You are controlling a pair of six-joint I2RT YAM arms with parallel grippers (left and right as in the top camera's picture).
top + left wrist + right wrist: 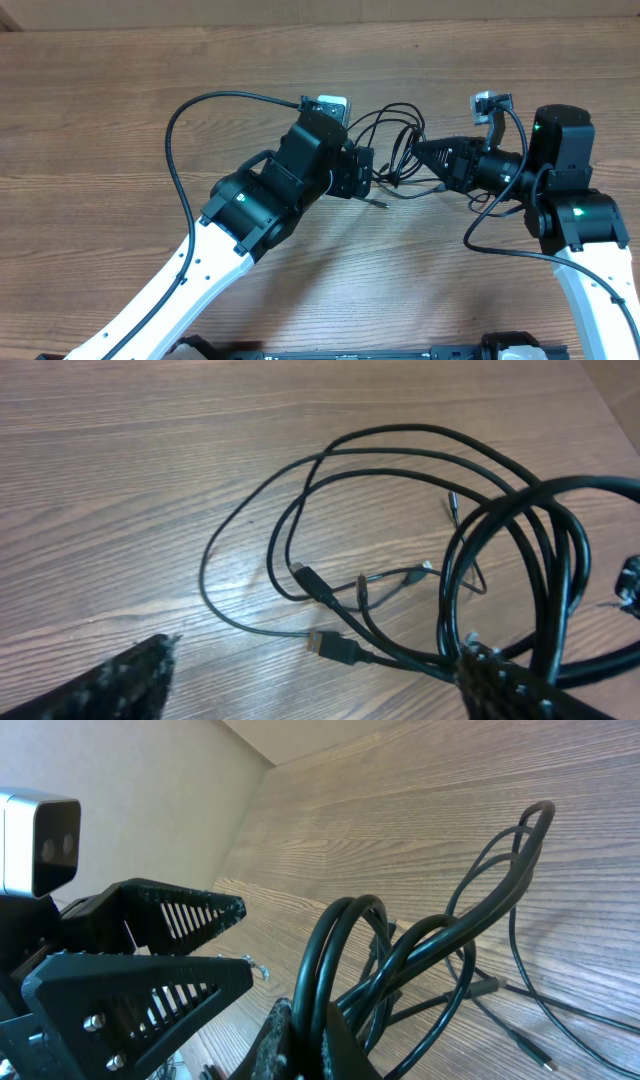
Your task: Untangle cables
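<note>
**Plainly a tangle strung between two grippers**

The left gripper is spread wide. Its two dark fingers sit at the lower corners of the left wrist view, with cables and plugs between them, and they pinch nothing. The cables gather in raised loops at the lower-right finger; whether they hang on it cannot be told.

The right gripper points toward frame left in the overhead view, with its tip in the tangle. Its fingers are shut.

The tangle lies upper centre in the overhead frame, between the two grippers. In the left wrist view its loops spread wider than tall.

Two flat black plugs lie mid-frame there, both pointing to the upper left. A small light tip lies just to their right.

The right gripper holds the tangle up above a brown wood-grain table. A plain beige wall fills the upper left of the right wrist view.
</note>
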